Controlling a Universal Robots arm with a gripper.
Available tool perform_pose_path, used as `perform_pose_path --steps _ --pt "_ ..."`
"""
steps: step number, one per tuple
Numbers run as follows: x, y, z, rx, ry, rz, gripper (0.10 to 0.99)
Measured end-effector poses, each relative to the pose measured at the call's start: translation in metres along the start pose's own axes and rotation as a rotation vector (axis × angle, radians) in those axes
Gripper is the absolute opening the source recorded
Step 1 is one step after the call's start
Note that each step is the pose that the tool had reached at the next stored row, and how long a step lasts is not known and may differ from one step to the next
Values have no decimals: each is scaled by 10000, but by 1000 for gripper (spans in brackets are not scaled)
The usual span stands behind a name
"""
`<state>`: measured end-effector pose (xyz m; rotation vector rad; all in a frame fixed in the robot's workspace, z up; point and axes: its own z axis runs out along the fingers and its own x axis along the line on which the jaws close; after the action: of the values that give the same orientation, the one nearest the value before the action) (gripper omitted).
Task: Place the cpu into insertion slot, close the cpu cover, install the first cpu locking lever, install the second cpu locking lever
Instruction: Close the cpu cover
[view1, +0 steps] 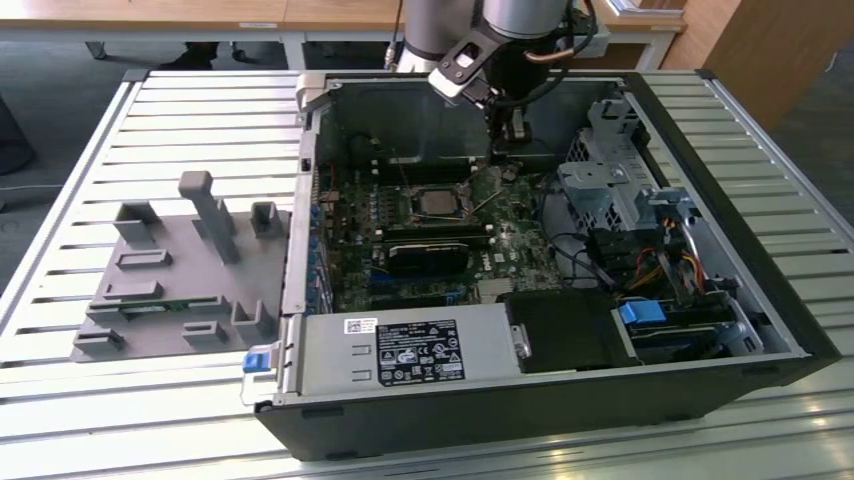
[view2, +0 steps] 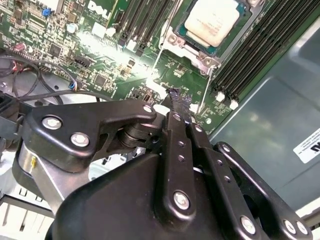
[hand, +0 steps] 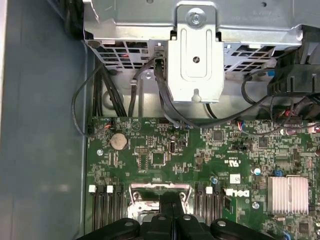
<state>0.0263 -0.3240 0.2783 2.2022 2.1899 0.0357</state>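
Note:
The cpu (view2: 212, 20) lies with its silver top up in the insertion slot (view1: 434, 201) on the green motherboard. The silver cpu cover (view2: 176, 39) lies flat around it. Two thin metal locking levers run along the socket's sides, one (view2: 161, 45) on one side and the other (view2: 206, 92) opposite. My gripper (view2: 179, 100) is shut with nothing between its fingers. It hovers just off the socket's corner, its tip close to the end of the nearer lever. In the exterior view the gripper (view1: 503, 172) hangs inside the case, to the right of the socket.
The open computer case (view1: 694, 110) walls in the work area. A drive cage (view1: 607, 190) and cable bundles (view1: 654, 265) stand at the exterior view's right, memory slots (view2: 260, 50) flank the socket, and a power supply (view1: 400, 350) sits in front. A grey fixture (view1: 187, 270) lies on the slatted table.

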Motion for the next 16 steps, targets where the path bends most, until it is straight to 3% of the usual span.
perform_pose_path --steps 6,16 --pt "16 22 55 4 -8 154 122" --pt "73 119 146 8 -7 145 122"
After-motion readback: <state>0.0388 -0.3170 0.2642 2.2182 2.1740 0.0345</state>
